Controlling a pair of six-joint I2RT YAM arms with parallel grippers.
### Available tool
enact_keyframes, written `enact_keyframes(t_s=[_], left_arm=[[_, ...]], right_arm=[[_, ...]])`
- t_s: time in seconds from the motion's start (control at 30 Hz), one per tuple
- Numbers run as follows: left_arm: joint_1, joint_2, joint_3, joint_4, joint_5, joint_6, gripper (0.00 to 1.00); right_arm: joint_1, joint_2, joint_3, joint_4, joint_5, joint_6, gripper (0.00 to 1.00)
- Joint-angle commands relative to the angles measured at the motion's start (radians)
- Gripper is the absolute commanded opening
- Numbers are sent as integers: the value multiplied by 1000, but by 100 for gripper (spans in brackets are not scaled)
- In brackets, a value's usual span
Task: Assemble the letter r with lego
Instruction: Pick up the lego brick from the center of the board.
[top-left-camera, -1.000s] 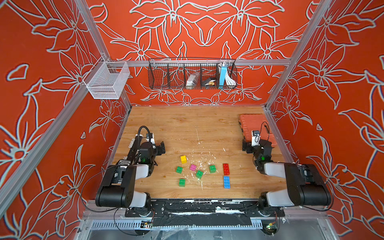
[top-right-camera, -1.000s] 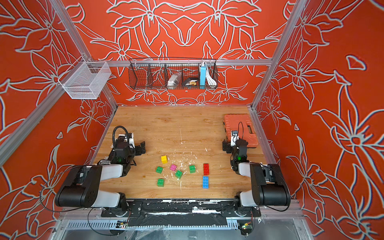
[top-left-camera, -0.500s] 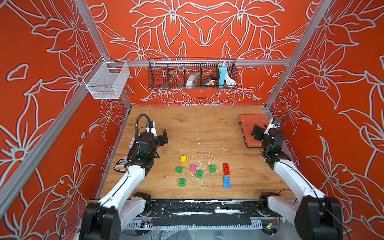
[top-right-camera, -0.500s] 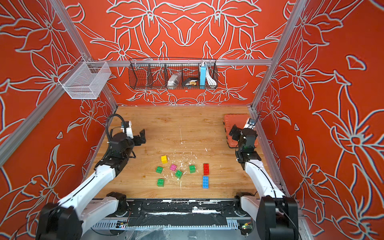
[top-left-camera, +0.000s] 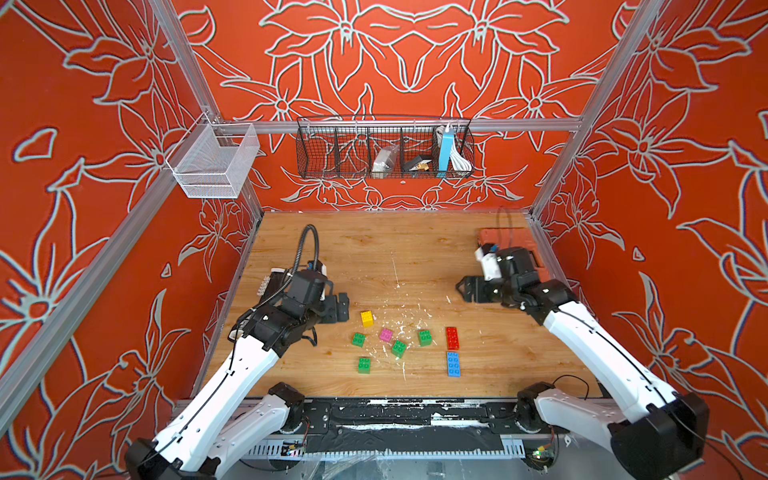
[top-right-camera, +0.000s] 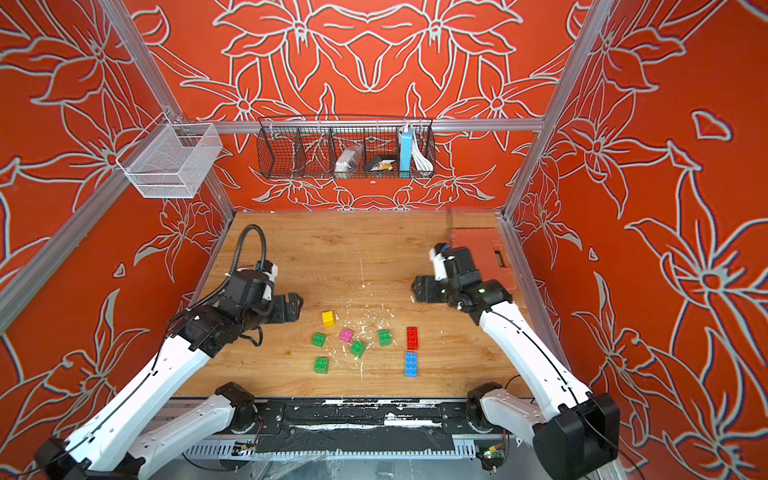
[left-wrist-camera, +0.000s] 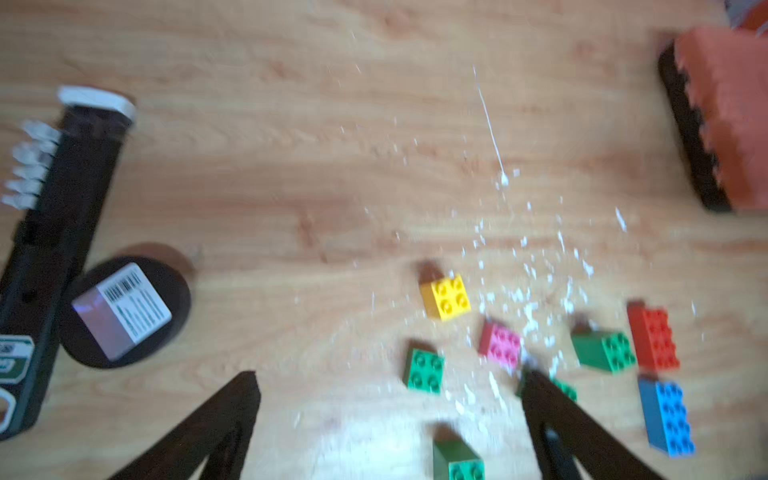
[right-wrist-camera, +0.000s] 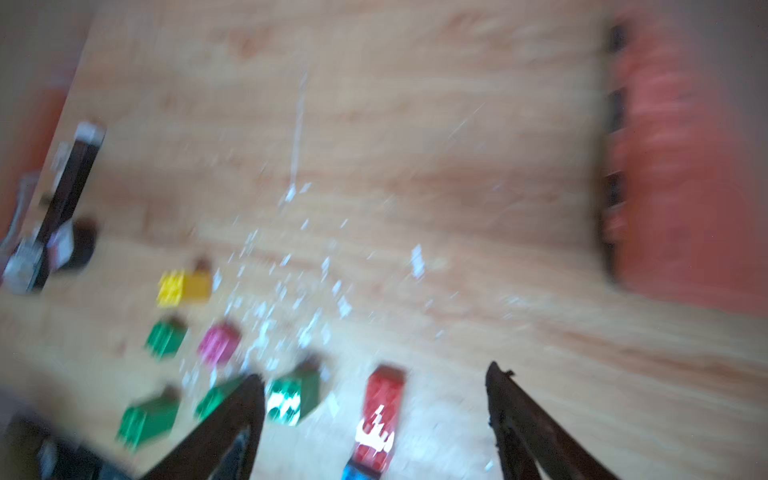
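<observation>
Plainly, in both top views the lego (top-left-camera: 424, 338) is lying loose on the table (top-left-camera: 415, 241), with nothing joined yet. The red brick (top-left-camera: 453, 338) and blue brick (top-left-camera: 453, 364) are sitting end to end with a small gap, studs up, both long axes running from the robot's base toward the back wall. The right gripper (top-left-camera: 467, 289) is hanging over bare wood, jaws apart and empty. The red brick is lying from it toward the base, so this arm is the nearer one to the long pieces. The left gripper (top-left-camera: 340, 307), spread wide and empty, is hovering just beside the yellow brick (top-left-camera: 367, 318). The pink brick (top-left-camera: 386, 335) and green bricks (top-left-camera: 399, 348) are lying past that, toward the base.

In the left wrist view the fingers (left-wrist-camera: 224, 415) are standing wide apart, holding nothing, with one green cube just ahead of the gap.

In the right wrist view, which is blurred, the red brick (right-wrist-camera: 380, 411) is showing lengthwise in the gap between the open fingers (right-wrist-camera: 232, 415). Its long axis is running along the reach, not across it. Closing over its narrow width should, I judge, be needing little wrist turn, only a descent.
</observation>
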Motion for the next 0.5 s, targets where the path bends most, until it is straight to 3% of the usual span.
enact_keyframes(t_s=[0.0,0.17,0.3,0.47], left_arm=[[-78,-33,35,-173,-5,-93,99],[-102,-104,19,-235,8,-179,98],[-109,-203,36,-294,29,-194,99],[-110,-320,43,-310,55,-185,99]], right_arm=[[152,-3,-5,-182,-22,-21,84],[318,53,-11,-142,37,-19,81],[431,159,67,-185,181,-26,79],[505,249,105,-112,114,-82,64]])
